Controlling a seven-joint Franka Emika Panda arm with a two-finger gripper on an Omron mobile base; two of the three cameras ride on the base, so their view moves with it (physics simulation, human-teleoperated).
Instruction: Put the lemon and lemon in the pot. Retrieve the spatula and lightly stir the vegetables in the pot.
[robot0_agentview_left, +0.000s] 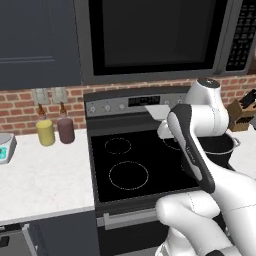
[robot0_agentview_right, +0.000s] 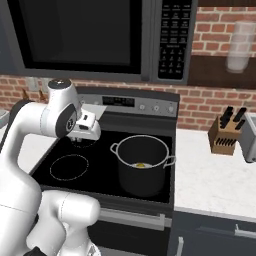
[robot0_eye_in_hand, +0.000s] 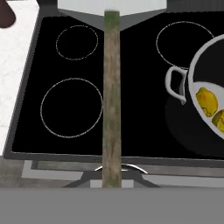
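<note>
Both lemons (robot0_eye_in_hand: 207, 101) already sit in the pot (robot0_agentview_right: 142, 165) on the stove's front right burner, so the loading part looks done. I hold the spatula (robot0_eye_in_hand: 111, 87) now, my gripper (robot0_agentview_right: 86, 123) clamped narrow on its handle, hovering above the cooktop (robot0_eye_in_hand: 70, 109) left of the pot. Stirring not yet done: I judge the blade needs to go over to the pot and down. The spatula's long axis runs straight away from my hand, grey blade (robot0_agentview_left: 159, 112) at the far end, pointing toward the stove's back panel.
</note>
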